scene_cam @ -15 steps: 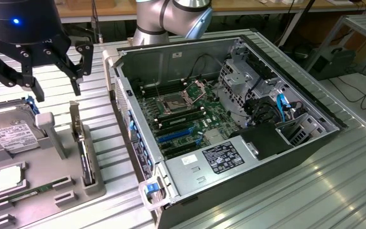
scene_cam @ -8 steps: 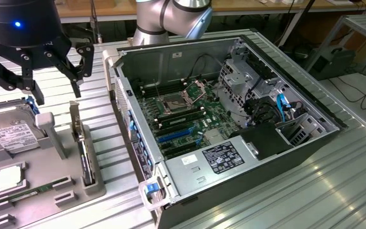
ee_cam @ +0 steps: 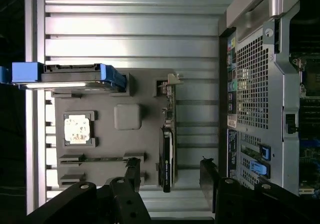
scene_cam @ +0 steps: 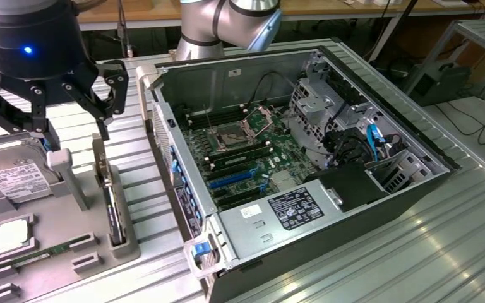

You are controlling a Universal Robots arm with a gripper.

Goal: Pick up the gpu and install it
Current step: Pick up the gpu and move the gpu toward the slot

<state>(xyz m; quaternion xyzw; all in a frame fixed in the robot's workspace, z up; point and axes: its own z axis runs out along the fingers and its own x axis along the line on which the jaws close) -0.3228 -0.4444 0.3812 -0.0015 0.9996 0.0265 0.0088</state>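
The gpu stood edge-on in its grey holder, broad faces hidden; the hard drive (label print too small to read) was cropped at the exterior view's left edge, the arm at the top.

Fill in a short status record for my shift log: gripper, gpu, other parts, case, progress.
gripper: open, empty, above the gpu
gpu: on edge in the grey holder, not grasped
hard drive: in the same holder
computer case: open, beside the holder
progress: gpu not yet picked up
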